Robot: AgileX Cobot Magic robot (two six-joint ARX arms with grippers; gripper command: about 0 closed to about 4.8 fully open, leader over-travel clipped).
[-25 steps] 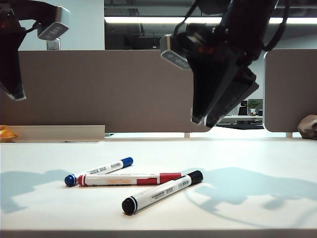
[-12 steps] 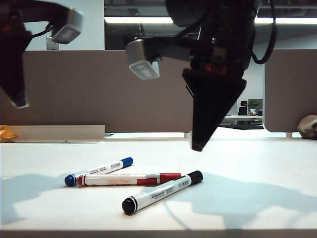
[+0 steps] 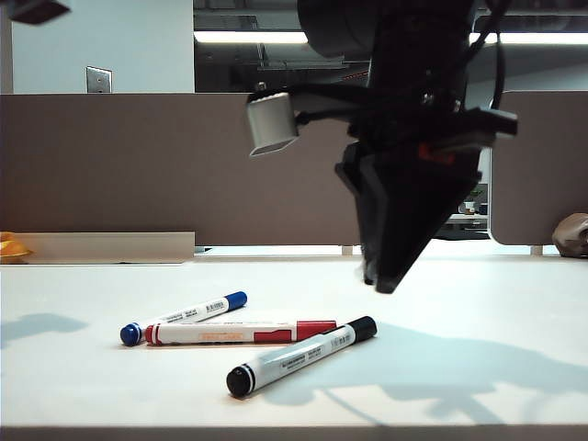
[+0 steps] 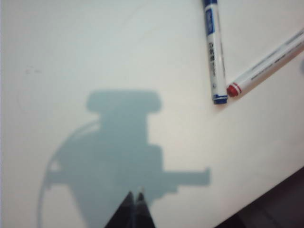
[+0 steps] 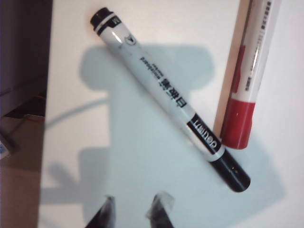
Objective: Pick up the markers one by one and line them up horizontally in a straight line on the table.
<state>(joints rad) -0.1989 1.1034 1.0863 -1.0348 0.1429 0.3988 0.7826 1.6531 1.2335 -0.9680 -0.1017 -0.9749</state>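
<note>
Three markers lie on the white table (image 3: 496, 312). The blue one (image 3: 184, 317) is furthest back, the red one (image 3: 241, 332) is beside it, and the black one (image 3: 301, 356) lies slanted nearest the front edge. My right gripper (image 3: 381, 280) hangs point-down just above and behind the black marker's cap end. In the right wrist view its jaws (image 5: 135, 202) stand open and empty, short of the black marker (image 5: 166, 95) and the red cap (image 5: 236, 126). My left gripper (image 4: 135, 195) is shut and empty, high over bare table, away from the blue marker (image 4: 213, 52) and the red marker (image 4: 266, 64).
Grey-brown divider panels (image 3: 184, 165) close off the back of the table. A yellow object (image 3: 11, 246) sits at the far left and a brownish lump (image 3: 574, 234) at the far right. The table's front edge (image 3: 294, 428) runs close below the black marker.
My right arm swung down and left over the black marker, its wrist rolled and its jaws narrowed. The left arm rose almost out of the exterior view.
</note>
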